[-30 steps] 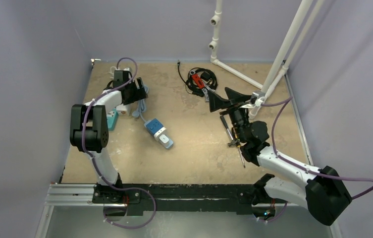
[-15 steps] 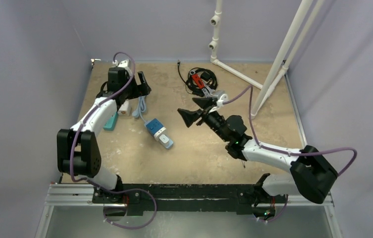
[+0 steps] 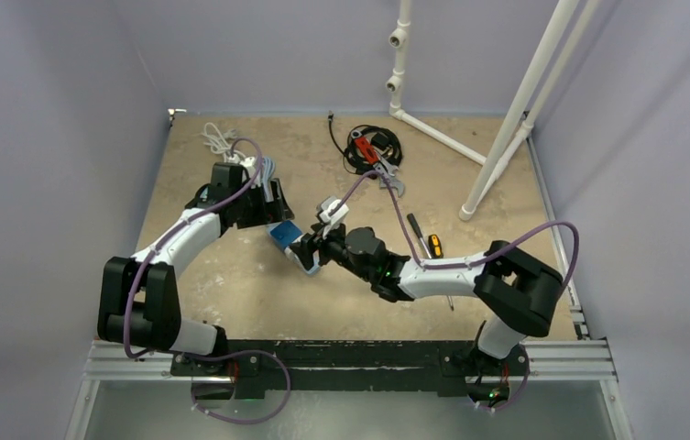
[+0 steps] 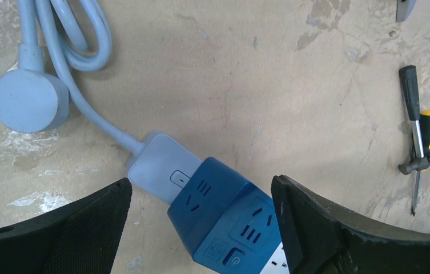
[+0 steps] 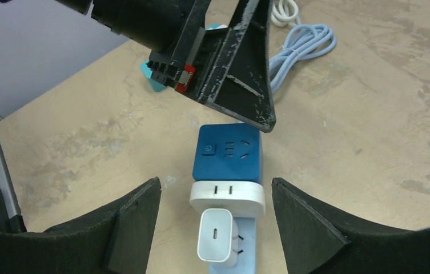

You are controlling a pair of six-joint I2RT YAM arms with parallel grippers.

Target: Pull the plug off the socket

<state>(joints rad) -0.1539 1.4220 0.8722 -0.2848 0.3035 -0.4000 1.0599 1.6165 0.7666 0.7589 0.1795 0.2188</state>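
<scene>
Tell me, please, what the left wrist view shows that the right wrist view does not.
Only the left wrist view shows the round pale-blue plug at the cable's end and the hand tools near the right edge. Only the right wrist view shows the white charger and the left arm's fingers hanging overhead. Both show the dark blue socket block, the pale-blue cable and the table.

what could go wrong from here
1. The left gripper straddles the blue socket with jaws open; unclamped, the whole stack may drag along with a pull.
2. The right gripper brackets both white adapter and white charger; it may grab the wrong one.
3. The two grippers sit close and could clash.
</scene>
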